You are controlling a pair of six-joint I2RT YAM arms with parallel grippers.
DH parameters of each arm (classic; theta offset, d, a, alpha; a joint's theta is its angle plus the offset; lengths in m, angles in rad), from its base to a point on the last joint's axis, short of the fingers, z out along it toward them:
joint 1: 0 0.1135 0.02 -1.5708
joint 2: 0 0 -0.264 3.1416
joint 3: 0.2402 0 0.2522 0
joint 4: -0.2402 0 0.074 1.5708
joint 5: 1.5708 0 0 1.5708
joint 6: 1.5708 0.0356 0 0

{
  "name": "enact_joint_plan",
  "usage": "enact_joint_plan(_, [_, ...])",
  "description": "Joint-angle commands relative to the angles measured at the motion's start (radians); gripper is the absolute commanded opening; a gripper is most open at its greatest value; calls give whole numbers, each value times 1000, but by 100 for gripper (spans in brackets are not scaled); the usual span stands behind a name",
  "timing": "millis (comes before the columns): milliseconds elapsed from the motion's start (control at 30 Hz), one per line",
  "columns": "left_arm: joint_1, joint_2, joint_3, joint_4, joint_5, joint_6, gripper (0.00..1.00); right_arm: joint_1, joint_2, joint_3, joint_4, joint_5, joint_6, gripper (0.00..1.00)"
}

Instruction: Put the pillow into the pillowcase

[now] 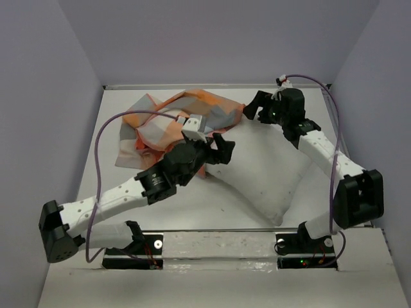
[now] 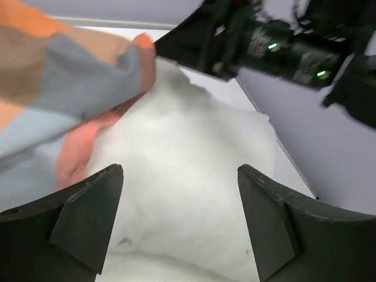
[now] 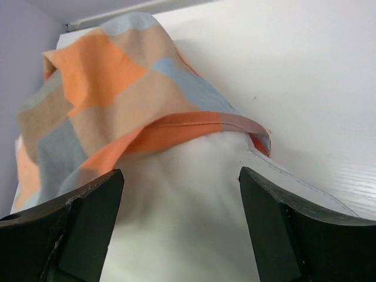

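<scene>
I see plump white pillow (image 1: 266,176), far end under hem of soft, crumpled checked pillowcase (image 1: 170,122). L gripper (image 2: 180,171) & R gripper (image 3: 181,172) both spread wide above it.

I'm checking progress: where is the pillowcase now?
Top view: the pillowcase lies at the table's far centre-left, its mouth over the pillow's far end, between left gripper and right gripper.

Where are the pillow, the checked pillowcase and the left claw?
pillow (image 1: 263,170), top view, bare white middle.
pillowcase (image 3: 100,76), right wrist view, orange check.
left claw (image 2: 179,173), left wrist view, midway between its open fingertips.
</scene>
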Motion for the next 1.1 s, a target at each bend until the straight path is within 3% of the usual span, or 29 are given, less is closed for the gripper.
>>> enact_joint_plan(0, [-97, -167, -237, -83, -330, -19, 85, 31, -201, -40, -88, 67, -97, 86])
enact_joint_plan(133, [-128, -209, -424, -89, -418, -94, 83, 183, -304, -121, -152, 157, -163, 84])
enact_joint_plan(200, [-128, -205, -452, -53, -422, -92, 83, 324, -309, -129, -212, 251, -183, 84])
enact_joint_plan(400, [-89, -131, -436, 157, -395, 49, 83, 550, -258, -176, -283, 491, -198, 85])
enact_joint_plan(600, [56, -21, -411, 257, -267, 117, 75, 628, -225, -196, -294, 583, -209, 87])
enact_joint_plan(833, [115, 38, -390, 290, -237, 174, 56, 694, -107, -157, -314, 757, -221, 94])
enact_joint_plan(1067, [116, 29, -422, 360, -46, 168, 69, 694, -56, -124, -317, 805, -171, 96])
